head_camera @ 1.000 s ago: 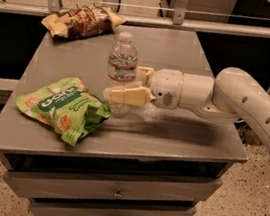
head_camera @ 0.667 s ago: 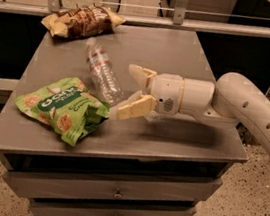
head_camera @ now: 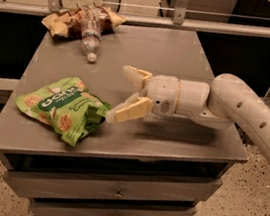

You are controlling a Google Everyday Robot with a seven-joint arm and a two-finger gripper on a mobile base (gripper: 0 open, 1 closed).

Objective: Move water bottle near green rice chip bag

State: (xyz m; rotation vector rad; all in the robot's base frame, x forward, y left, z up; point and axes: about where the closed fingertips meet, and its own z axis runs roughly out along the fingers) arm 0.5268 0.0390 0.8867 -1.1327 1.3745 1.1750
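Observation:
The water bottle (head_camera: 90, 35) lies on its side at the far left of the grey table (head_camera: 183, 56), its white cap toward the front and its base against the brown-and-yellow snack bag (head_camera: 70, 19). The green rice chip bag (head_camera: 61, 107) lies flat at the table's front left. My gripper (head_camera: 122, 94) is open and empty in the middle of the table, just right of the green bag, with one fingertip close to the bag's right edge. The bottle is far from the gripper and well behind the green bag.
The table top sits on a drawer cabinet (head_camera: 117, 193). A metal rail (head_camera: 188, 22) runs along the back behind the table. My white arm (head_camera: 245, 116) reaches in from the right over the table's right edge.
The bottle stood upright in the gripper a second ago. It tipped over, left the fingers, and rolled to the back left against the brown bag. The gripper opened and stayed in place.

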